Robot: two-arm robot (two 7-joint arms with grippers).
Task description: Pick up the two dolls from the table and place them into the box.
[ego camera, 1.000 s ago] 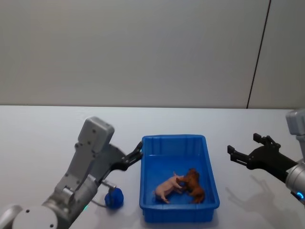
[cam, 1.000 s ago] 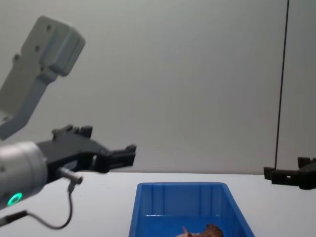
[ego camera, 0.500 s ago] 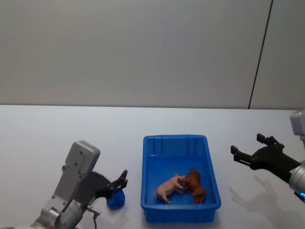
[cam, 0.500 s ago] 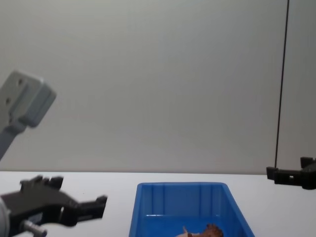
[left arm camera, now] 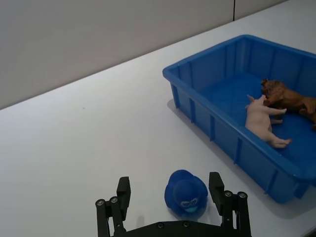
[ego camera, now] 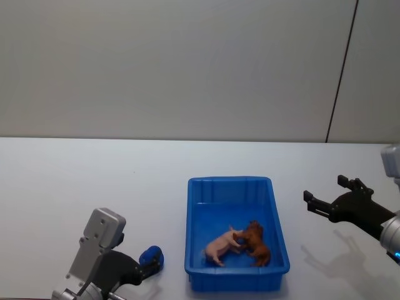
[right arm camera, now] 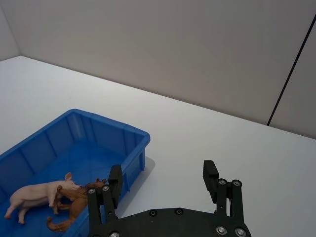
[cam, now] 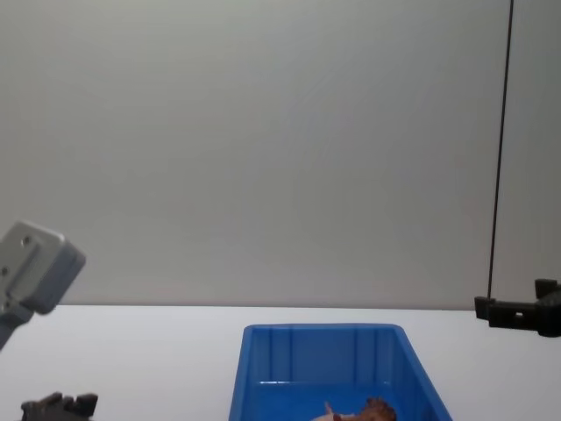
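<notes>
You have both dolls in the box (ego camera: 236,186): the pink doll (ego camera: 220,245) and the brown doll (ego camera: 255,244) lie touching on its floor. Your left gripper (left arm camera: 171,200) sits low near the table (ego camera: 75,181), fingers spread around a blue toy (left arm camera: 186,193). Your right gripper (right arm camera: 163,185) hovers right of the box, spread and empty.

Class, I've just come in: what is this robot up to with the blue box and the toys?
Both dolls, the pink pig and the brown one, lie touching each other inside the box, so that part looks done. The left end effector is open, low over the table, its fingers either side of a small blue toy beside the box. The right end effector is open and empty, held above the table to the right of the box.
</notes>
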